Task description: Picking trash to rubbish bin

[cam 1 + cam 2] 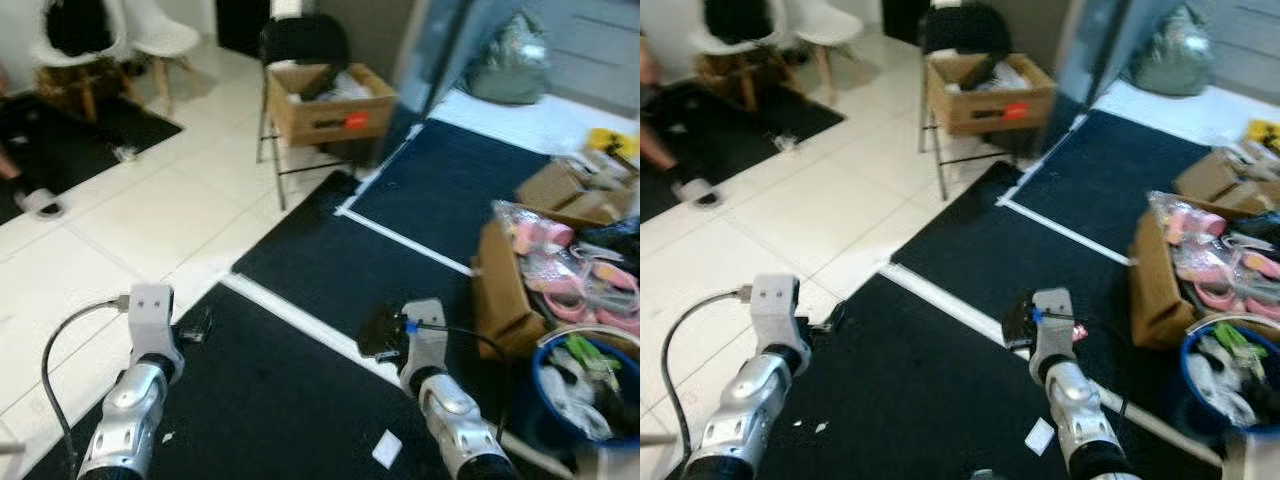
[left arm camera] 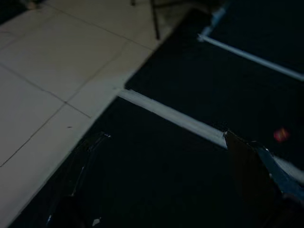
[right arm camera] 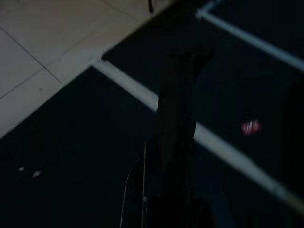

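A small pink scrap (image 1: 1080,330) lies on the black mat just right of my right gripper (image 1: 380,335); it also shows in the right wrist view as the pink scrap (image 3: 250,127). A white paper scrap (image 1: 387,448) lies on the mat beside my right forearm. My right gripper hovers low over the white strip (image 1: 300,320) between the mats, and its fingers (image 3: 178,128) hold a dark object. My left gripper (image 1: 195,325) hangs low at the mat's left edge. A blue rubbish bin (image 1: 545,400), holding several pieces of trash, stands at the right.
Cardboard boxes (image 1: 500,290) of pink packets stand to the right, just behind the bin. A black chair (image 1: 300,60) with a cardboard box (image 1: 330,110) on it stands ahead. White tiled floor (image 1: 130,220) lies to the left, with a person's foot (image 1: 35,200) at its far-left edge.
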